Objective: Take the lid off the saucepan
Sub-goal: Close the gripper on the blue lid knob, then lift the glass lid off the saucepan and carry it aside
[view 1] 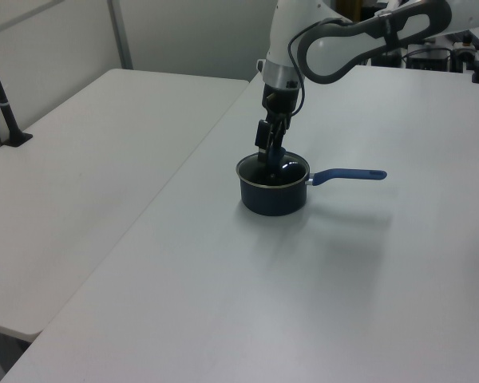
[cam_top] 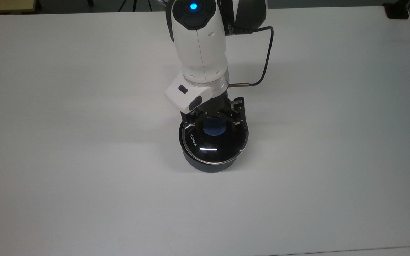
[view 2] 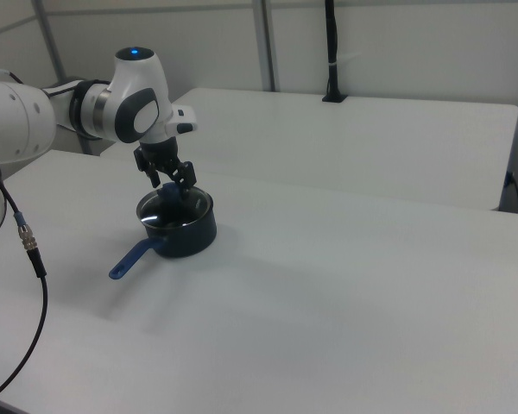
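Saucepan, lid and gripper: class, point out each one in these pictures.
saucepan (view 1: 273, 199), left view, on its dark side wall.
lid (cam_top: 208, 149), top view, on the glass near the metal rim.
gripper (cam_top: 215, 122), top view, between its fingertips, over the blue knob.

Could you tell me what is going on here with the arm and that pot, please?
A white robot arm holds its hand over a small dark saucepan with a long blue handle on a white table. The open fingers straddle the blue knob of the round glass lid with a metal rim. The lid sits on the saucepan, not yet lifted.
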